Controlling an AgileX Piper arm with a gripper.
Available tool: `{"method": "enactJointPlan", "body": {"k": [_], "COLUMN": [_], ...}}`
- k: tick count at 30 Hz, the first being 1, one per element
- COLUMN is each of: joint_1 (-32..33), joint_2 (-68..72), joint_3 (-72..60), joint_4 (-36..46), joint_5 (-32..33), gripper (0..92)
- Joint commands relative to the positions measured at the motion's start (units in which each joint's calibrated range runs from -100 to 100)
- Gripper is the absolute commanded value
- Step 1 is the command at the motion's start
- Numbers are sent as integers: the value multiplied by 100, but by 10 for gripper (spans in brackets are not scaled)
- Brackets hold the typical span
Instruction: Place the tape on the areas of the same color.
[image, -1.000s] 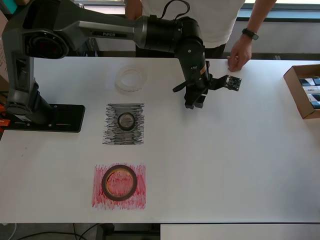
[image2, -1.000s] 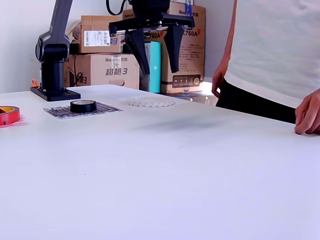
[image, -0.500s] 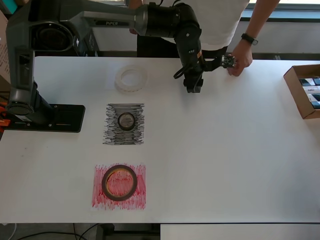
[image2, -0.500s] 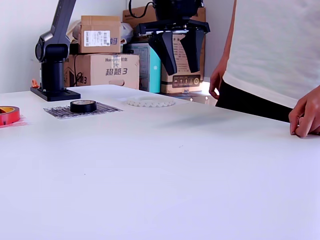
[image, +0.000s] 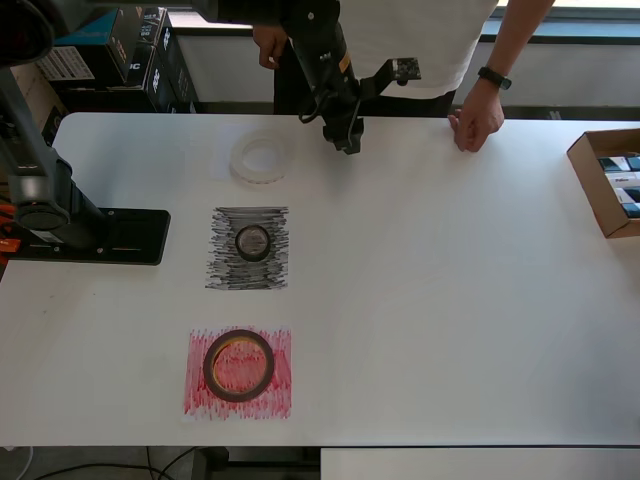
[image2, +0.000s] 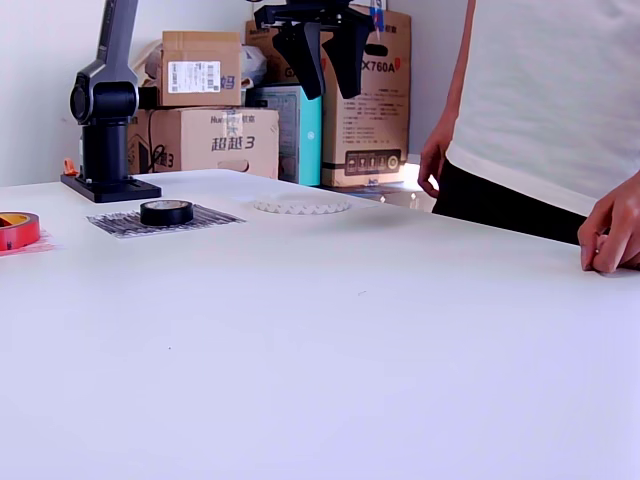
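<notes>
The small black tape roll (image: 252, 241) lies on the black scribbled patch (image: 248, 271); it also shows in the exterior view (image2: 166, 211). The red-brown roll (image: 239, 364) lies on the red scribbled patch (image: 278, 385) and shows at the exterior view's left edge (image2: 16, 230). The wide white roll (image: 261, 158) lies on a faint white sheet (image: 222, 160) near the table's far edge, also in the exterior view (image2: 301, 204). My gripper (image: 346, 137) (image2: 327, 78) is open and empty, raised high above the table, to the right of the white roll in the overhead view.
The arm's base (image: 85, 235) stands at the overhead view's left. A person stands at the far edge with a hand (image: 474, 116) on the table. A cardboard box (image: 610, 180) sits at the right edge. Boxes (image2: 212, 110) are stacked behind the table.
My gripper has moved away from the table's middle toward the far edge and risen, staying open and empty. The three rolls have not moved.
</notes>
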Motion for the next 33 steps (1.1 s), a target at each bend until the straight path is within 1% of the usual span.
{"method": "enactJointPlan", "body": {"k": [1,4,9,13,27,29,33], "joint_1": [103,167,135,80,1,-86,-362], "joint_2": [-1136,-1520,-2259,-3054,-6047,-6431,-7235], "joint_3": [1248,1630,2148,2656,4419,4674,5301], "joint_4": [-56,-64,-73,-455,-1201,-1362,-1770], "joint_5": [-122,-179,-531,-867,-1931,-2120,-2562], "gripper": [584,584,584,584,583,568,494]}}
